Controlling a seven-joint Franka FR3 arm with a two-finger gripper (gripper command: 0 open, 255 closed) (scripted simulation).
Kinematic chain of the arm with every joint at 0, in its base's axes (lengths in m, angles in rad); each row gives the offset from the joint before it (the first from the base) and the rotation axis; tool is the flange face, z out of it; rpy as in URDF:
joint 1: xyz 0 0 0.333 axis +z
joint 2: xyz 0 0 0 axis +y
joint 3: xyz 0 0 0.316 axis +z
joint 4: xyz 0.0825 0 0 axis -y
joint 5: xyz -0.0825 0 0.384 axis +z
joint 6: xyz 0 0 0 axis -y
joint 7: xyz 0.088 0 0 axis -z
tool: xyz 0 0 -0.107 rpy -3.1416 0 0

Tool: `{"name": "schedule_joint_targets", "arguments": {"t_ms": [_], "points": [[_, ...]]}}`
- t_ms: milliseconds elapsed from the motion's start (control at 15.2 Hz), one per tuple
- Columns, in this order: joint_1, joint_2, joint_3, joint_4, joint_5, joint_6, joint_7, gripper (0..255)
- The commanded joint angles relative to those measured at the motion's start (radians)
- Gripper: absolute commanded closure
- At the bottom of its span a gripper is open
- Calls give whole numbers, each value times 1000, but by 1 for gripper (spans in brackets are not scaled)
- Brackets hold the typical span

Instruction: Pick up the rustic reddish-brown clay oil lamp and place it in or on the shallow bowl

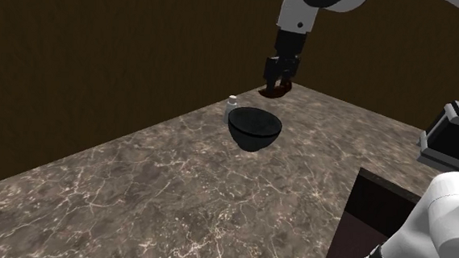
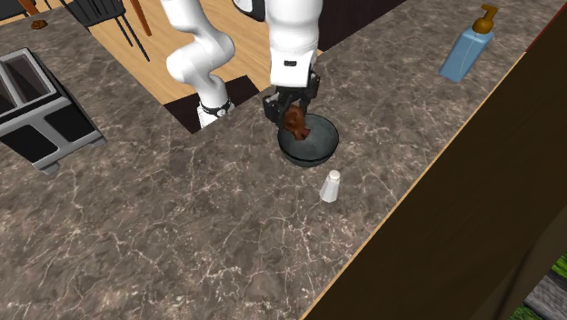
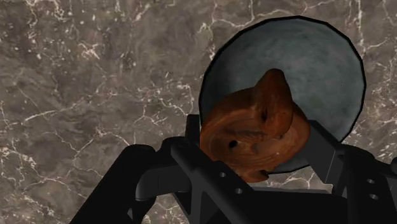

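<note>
Above the counter point(image 1: 160, 193) in the shoulder view, my gripper point(image 1: 277, 75) pinches the reddish-brown lamp point(image 1: 277, 90) just beyond the dark bowl point(image 1: 254, 127). The second exterior view puts the lamp over the bowl's rim. In the wrist view it overlaps the bowl's edge. I judge this the carry; next I centre, lower and release.

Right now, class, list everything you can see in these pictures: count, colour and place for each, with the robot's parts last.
lamp: 1, reddish-brown, clasped in the gripper over the bowl.
bowl: 1, dark grey, on the counter.
shaker: 1, white, on the counter beside the bowl.
soap bottle: 1, blue with a brown pump, on the counter, well apart from the bowl.
toaster: 1, black and grey, on the counter at the second exterior view's left.
counter: 1, brown marbled, under everything.
arm: 1, white, reaching over the bowl.
gripper: 1, black, shut on the lamp.
</note>
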Motion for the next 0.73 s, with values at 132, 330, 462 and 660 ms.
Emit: {"name": "schedule_joint_targets", "arguments": {"t_ms": [132,330,462,660], "points": [[41,21,61,18,16,4,100,255],[41,19,61,-24,16,45,99,255],[41,19,61,-51,17,72,98,255],[41,20,61,-90,17,112,98,255]]}}
